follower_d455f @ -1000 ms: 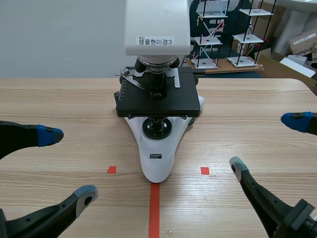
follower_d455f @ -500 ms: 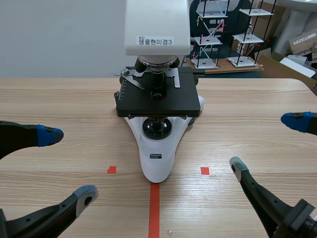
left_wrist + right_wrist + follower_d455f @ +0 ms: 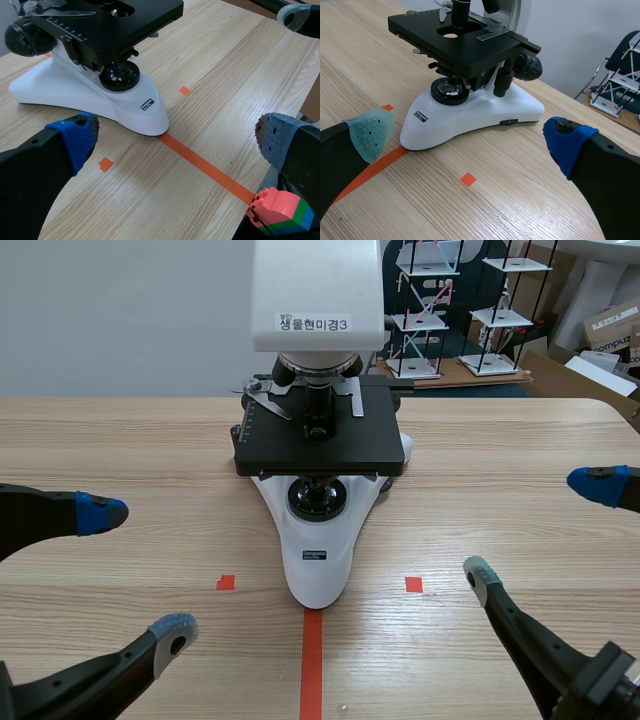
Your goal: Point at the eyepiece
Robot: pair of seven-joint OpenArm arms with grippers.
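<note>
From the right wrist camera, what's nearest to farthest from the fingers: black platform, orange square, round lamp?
1. Orange square, on the table between the fingers.
2. Round lamp, ahead on the white base.
3. Black platform, above and behind the lamp.

We see a microscope (image 3: 316,550) with a white base and a black stage (image 3: 320,452) on a pale wood-grain table (image 3: 500,470) marked with orange-red tape (image 3: 311,660). The dotted pads (image 3: 100,512) are blue and grey-green. A studded block (image 3: 280,210) shows pink, green and blue.
</note>
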